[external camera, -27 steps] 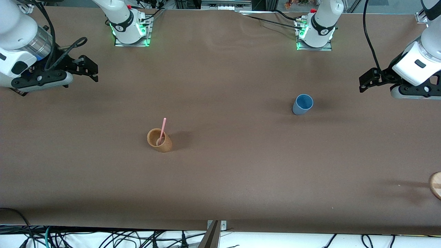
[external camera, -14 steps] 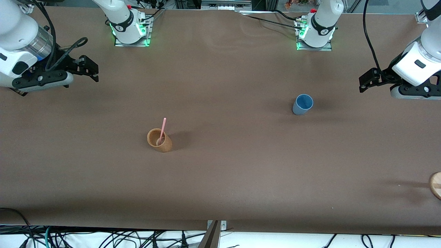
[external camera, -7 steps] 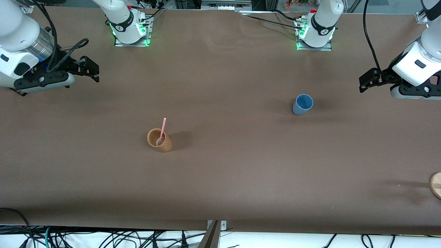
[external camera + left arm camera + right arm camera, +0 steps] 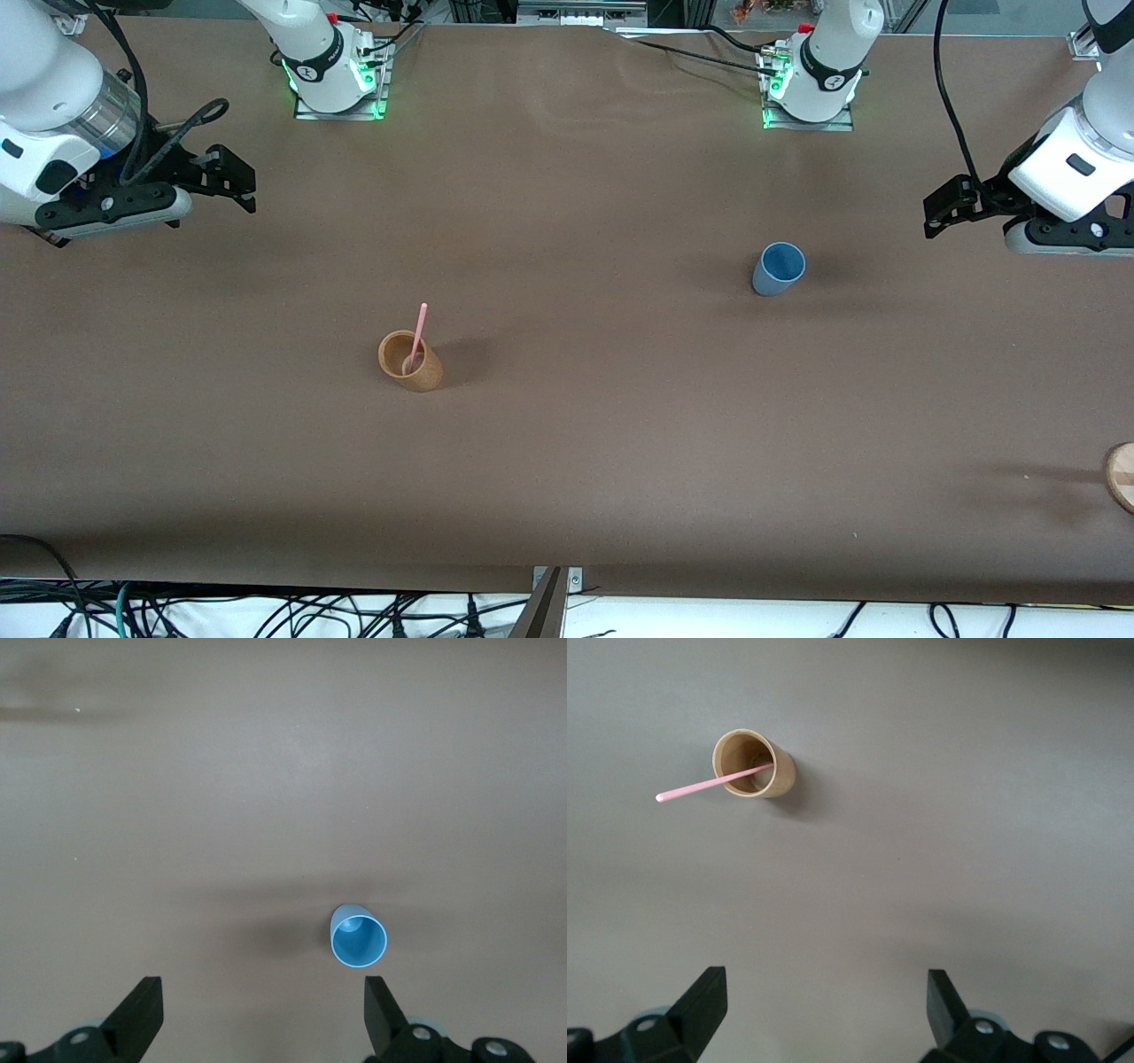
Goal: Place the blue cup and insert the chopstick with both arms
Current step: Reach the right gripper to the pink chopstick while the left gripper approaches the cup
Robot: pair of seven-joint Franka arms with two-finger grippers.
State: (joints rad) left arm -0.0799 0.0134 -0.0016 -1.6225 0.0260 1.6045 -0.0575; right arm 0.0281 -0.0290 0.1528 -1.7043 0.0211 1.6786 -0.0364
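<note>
The blue cup (image 4: pixel 779 268) stands upright on the brown table toward the left arm's end; it also shows in the left wrist view (image 4: pixel 359 937). The pink chopstick (image 4: pixel 417 335) leans inside a tan-orange cup (image 4: pixel 409 361) toward the right arm's end, nearer the front camera; both show in the right wrist view, the chopstick (image 4: pixel 713 784) in the cup (image 4: pixel 754 764). My left gripper (image 4: pixel 937 213) is open and empty, up over the table at its end, apart from the blue cup. My right gripper (image 4: pixel 237 183) is open and empty over the table at its end.
A round wooden object (image 4: pixel 1121 477) sits at the table's edge at the left arm's end, near the front camera. Both arm bases (image 4: pixel 332 66) stand along the edge farthest from the camera. Cables lie below the table's near edge (image 4: pixel 266 611).
The right gripper has shifted very slightly toward the table's middle. The left arm, both cups and the chopstick have not moved.
</note>
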